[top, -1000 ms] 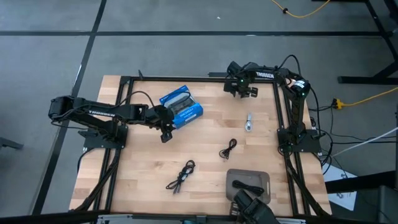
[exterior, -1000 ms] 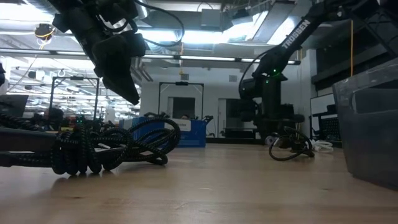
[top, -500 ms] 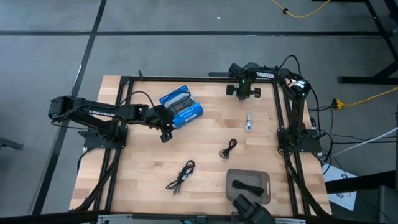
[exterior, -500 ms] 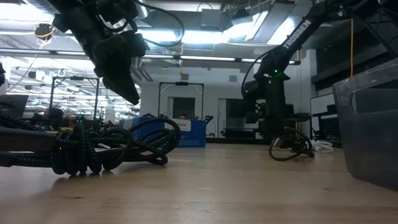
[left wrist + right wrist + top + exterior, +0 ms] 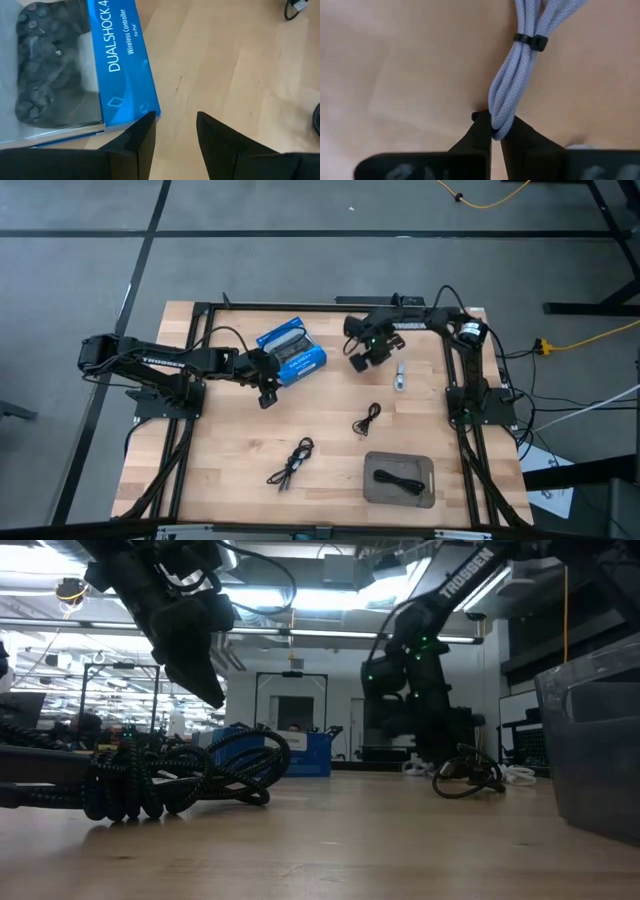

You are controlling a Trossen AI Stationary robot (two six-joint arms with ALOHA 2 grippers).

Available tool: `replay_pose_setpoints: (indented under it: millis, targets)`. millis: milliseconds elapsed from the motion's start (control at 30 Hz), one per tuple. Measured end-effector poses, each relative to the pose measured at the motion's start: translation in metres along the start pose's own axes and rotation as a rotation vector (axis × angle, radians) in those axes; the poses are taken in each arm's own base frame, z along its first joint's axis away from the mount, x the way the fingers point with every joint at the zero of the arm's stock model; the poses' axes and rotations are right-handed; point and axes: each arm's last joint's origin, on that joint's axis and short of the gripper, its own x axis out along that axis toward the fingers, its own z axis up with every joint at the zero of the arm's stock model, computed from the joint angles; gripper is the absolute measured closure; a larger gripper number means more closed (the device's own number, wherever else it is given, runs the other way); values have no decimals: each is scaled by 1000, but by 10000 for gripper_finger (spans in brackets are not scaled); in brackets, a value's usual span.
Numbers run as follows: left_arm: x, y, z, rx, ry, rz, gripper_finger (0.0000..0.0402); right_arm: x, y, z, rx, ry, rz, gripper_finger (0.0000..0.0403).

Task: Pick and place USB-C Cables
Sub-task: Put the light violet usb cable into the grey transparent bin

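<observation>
**Right tool pinches grey cable**

The right tool [image 5: 496,131] clamps a whitish-grey braided USB-C cable [image 5: 516,75] above the table [image 5: 230,450]; the cable's far end is cut off. The left tool [image 5: 175,131], fingers parted, hovers beside the DualShock box [image 5: 122,60].

grey floor [image 5: 300,210] with dark seams, bright ceiling lights [image 5: 330,600]

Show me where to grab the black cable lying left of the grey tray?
Pinch the black USB-C cable at its bunched middle, coming straight down, fingers across its narrow width. It lies flat and stretched slantwise, so that likely catches every strand.
</observation>
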Motion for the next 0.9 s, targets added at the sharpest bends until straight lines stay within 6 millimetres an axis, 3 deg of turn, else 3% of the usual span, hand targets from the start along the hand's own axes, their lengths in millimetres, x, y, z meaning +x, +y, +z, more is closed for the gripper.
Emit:
replay_pose_setpoints:
  millis: [167, 367, 500, 700, 900]
  targets:
    - [0, 0, 0, 0, -2, 5, 266, 1, 30, -23, -178, -29, -48, 381]
    - [0, 0, 0, -2, -2, 6, 266, 3, 67, -57, -284, -196, -238, 381]
    - [0, 1, 0, -30, -10, 32, 266, 0, 79, -84, -315, -235, -378, 381]
    - [0, 2, 0, -46, -17, 55, 266, -37, 81, -124, -274, -256, -545, 381]
    - [0, 2, 0, -46, -15, 56, 266, -63, 92, -186, -347, -266, -415, 381]
